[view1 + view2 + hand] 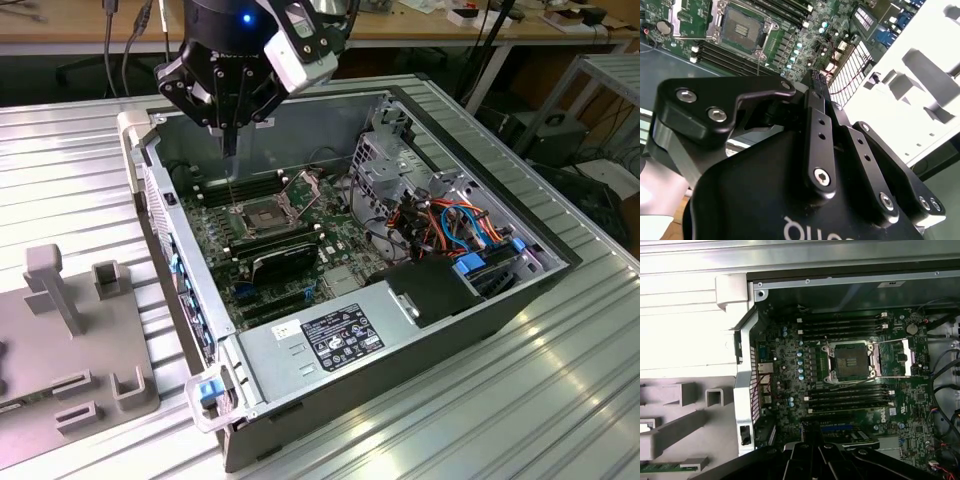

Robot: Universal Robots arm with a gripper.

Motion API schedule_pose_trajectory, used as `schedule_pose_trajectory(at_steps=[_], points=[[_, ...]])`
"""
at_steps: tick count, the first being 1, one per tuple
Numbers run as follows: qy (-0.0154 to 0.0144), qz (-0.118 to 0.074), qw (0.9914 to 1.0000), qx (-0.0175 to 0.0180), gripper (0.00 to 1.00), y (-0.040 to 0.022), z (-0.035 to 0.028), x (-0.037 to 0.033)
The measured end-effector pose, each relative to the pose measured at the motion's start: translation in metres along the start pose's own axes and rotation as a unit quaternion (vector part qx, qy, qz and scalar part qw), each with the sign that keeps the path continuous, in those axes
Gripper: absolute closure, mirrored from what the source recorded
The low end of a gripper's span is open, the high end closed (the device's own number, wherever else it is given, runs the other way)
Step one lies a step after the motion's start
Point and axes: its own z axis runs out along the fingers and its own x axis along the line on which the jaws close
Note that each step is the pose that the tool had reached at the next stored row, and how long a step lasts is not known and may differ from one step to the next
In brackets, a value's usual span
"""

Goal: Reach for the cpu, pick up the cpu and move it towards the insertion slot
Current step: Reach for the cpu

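Observation:
In the exterior view my black gripper hangs inside the open computer case, its fingers drawn together and pointing down. Its tips are a little above the insertion slot, toward that view's left. The slot is a square socket with a silvery frame and a dark centre, and it lies open in both wrist views with nothing in it. A thin socket lever stands up beside it. The cpu is out of view. I see nothing between the fingertips.
Long black memory slots run on both sides of the socket. A black expansion card and a grey power supply box lie nearer the front. A drive cage with coloured cables is on the exterior view's right. A grey fixture stands outside the case.

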Motion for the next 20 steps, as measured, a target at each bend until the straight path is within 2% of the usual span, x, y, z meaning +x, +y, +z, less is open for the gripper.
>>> schedule_pose_trajectory(at_steps=[20], points=[[0.0068, 0.0, 0.99998, 0.0004, 0.89, -0.0006, 0.0009, 0.0076]])
